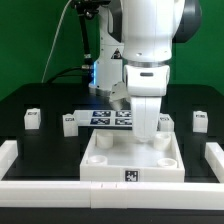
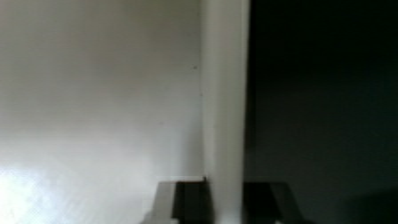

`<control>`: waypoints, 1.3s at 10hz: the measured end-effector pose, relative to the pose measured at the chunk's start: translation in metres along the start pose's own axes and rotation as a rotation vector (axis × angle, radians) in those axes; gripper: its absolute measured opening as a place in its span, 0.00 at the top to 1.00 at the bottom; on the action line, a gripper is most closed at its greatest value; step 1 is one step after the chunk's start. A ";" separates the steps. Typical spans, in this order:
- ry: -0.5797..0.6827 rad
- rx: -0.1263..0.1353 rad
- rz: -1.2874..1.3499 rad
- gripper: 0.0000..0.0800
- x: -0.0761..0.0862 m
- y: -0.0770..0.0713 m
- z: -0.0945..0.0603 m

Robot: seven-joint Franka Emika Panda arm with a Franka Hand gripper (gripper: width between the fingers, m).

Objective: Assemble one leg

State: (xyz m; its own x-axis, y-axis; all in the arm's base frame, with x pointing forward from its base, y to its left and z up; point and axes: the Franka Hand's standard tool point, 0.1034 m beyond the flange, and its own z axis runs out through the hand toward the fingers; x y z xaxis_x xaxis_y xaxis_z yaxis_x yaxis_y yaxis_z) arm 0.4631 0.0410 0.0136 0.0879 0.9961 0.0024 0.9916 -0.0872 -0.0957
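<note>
The large white tray-like part (image 1: 112, 158) lies at the table's front middle, with a tag on its front face. My gripper (image 1: 148, 132) reaches down at its back wall, near the middle. In the wrist view my dark fingertips (image 2: 185, 203) sit on either side of the tray's thin white wall (image 2: 224, 100), and the wall fills the gap between them. Small white legs with tags stand behind the tray: one (image 1: 32, 118) at the exterior view's far left, one (image 1: 68, 122) beside it, one (image 1: 200, 121) at the right. Another (image 1: 167, 122) sits just right of my gripper.
The marker board (image 1: 108, 117) lies behind the tray, between the legs. White rails border the black table at the exterior view's left (image 1: 8, 152), right (image 1: 214, 156) and front (image 1: 60, 190). Cables hang behind the arm.
</note>
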 end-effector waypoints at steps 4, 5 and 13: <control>0.006 -0.011 -0.016 0.92 0.011 0.010 0.000; 0.011 -0.018 -0.028 0.92 0.019 0.017 -0.001; 0.022 -0.042 -0.035 0.92 0.053 0.031 -0.006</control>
State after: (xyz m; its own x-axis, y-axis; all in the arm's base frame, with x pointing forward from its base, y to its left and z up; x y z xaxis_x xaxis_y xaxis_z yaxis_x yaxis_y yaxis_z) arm 0.4991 0.0908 0.0164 0.0548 0.9981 0.0268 0.9972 -0.0533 -0.0529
